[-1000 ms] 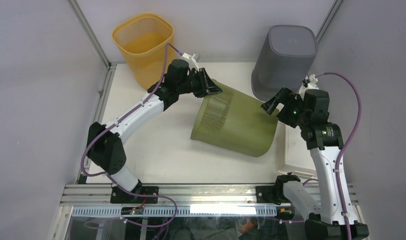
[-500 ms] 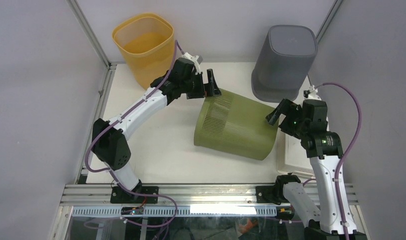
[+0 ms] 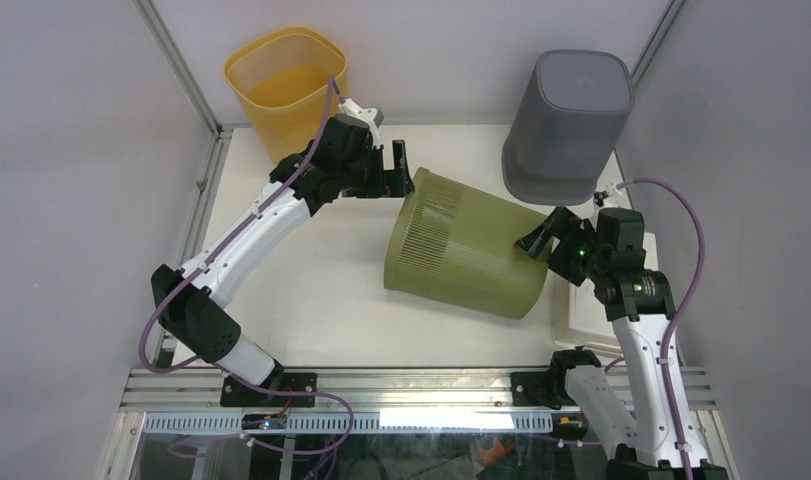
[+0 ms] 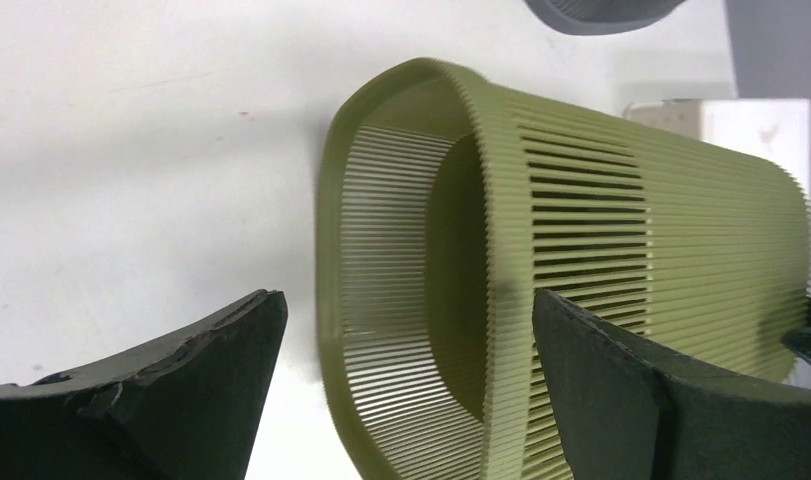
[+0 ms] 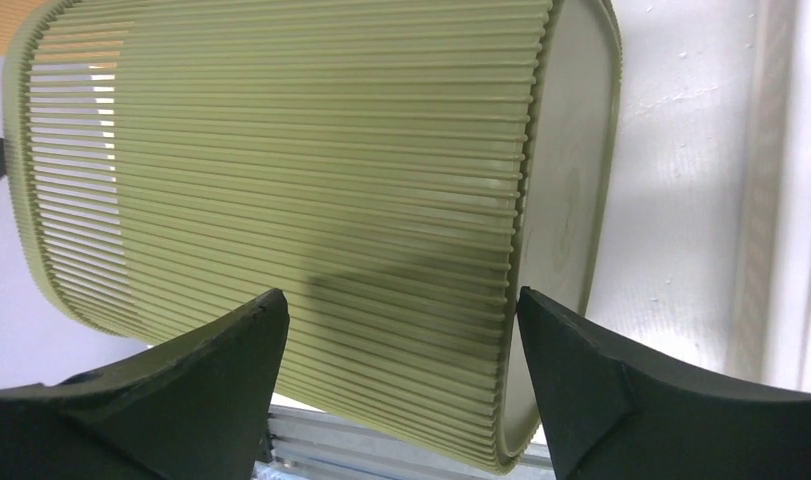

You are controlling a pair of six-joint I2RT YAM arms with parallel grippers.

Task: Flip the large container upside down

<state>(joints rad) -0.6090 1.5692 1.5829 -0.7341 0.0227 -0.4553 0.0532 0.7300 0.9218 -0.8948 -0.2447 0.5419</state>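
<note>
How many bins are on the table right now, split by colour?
yellow bin, upright: 1
grey bin, upside down: 1
green slatted bin, on its side: 1
Total: 3

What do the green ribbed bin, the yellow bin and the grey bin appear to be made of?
The green bin: likely moulded plastic, matte; fine uniform ribs with light through the slots. The yellow bin: probably translucent plastic; its walls glow. The grey bin: seemingly opaque plastic, smooth with soft sheen and rounded corners.
</note>
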